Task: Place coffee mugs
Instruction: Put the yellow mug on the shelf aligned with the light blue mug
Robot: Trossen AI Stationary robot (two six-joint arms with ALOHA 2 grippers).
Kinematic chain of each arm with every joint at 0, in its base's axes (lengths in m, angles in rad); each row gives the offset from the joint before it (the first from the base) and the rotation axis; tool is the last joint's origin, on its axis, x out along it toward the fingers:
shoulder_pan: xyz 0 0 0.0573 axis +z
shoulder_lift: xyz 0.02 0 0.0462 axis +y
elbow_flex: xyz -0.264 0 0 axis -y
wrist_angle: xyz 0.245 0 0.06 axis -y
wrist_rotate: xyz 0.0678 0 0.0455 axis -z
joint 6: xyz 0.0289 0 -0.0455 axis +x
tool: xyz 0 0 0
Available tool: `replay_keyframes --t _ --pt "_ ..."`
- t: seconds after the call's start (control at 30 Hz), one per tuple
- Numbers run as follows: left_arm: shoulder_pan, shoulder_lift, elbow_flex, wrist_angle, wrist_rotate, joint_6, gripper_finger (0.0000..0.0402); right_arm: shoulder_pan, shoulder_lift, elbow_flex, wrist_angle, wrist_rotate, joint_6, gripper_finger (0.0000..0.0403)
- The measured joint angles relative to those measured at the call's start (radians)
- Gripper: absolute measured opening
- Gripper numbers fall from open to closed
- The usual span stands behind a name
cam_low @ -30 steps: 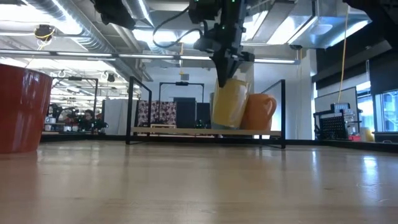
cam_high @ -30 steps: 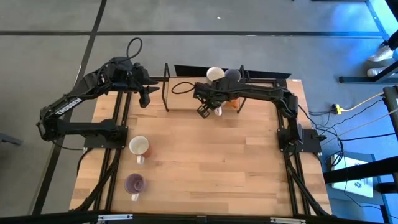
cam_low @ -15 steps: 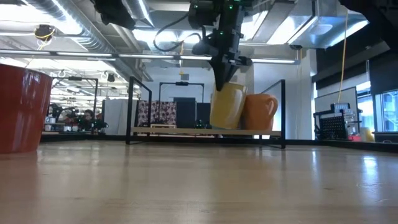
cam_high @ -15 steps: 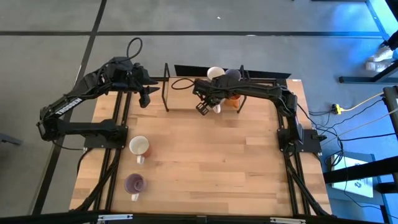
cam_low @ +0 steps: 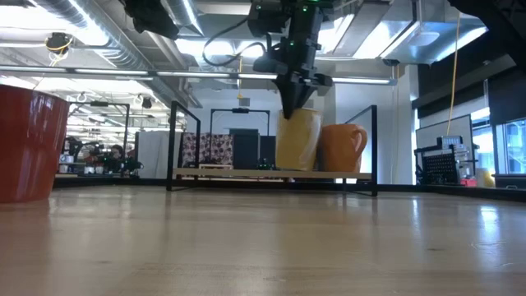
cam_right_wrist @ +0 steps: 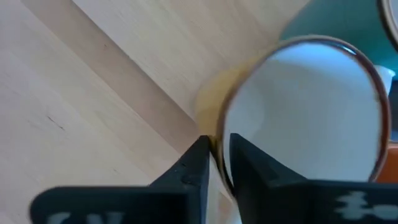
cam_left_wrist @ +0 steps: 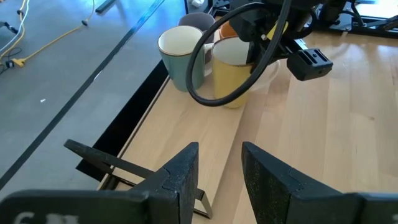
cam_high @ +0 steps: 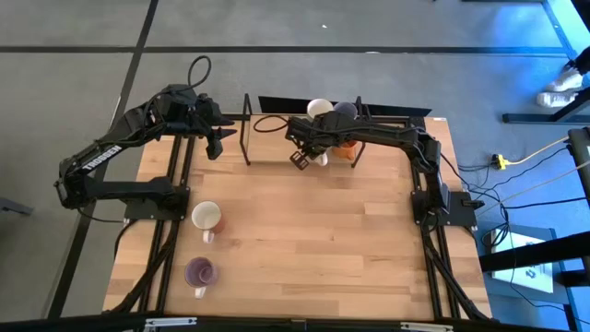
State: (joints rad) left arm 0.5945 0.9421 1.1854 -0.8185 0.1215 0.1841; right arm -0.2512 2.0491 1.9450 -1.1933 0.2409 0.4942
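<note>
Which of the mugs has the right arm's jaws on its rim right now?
The yellow mug on the rack, beside the orange mug; the right gripper straddles its rim.

bench (cam_high: 313, 231): wood | black wire rack (cam_high: 246, 129) at far edge | yellow cable (cam_high: 530, 157) on floor | person's shoe (cam_high: 562, 80)

Yellow mug (cam_low: 297, 141) now upright.
</note>
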Motion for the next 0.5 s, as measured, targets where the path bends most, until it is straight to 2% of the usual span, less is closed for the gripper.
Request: replay_keyframes --t 0.27,0.5 --pt "0.0 0.0 0.0 0.0 0.0 0.0 0.0117 -0.009 0.005 0.001 0.018 0.013 -0.001 0.0091" --pt "0.0 0.0 0.0 0.0 0.0 -0.001 0.0117 -0.011 0.011 0.004 0.039 0.013 -0.002 0.0096"
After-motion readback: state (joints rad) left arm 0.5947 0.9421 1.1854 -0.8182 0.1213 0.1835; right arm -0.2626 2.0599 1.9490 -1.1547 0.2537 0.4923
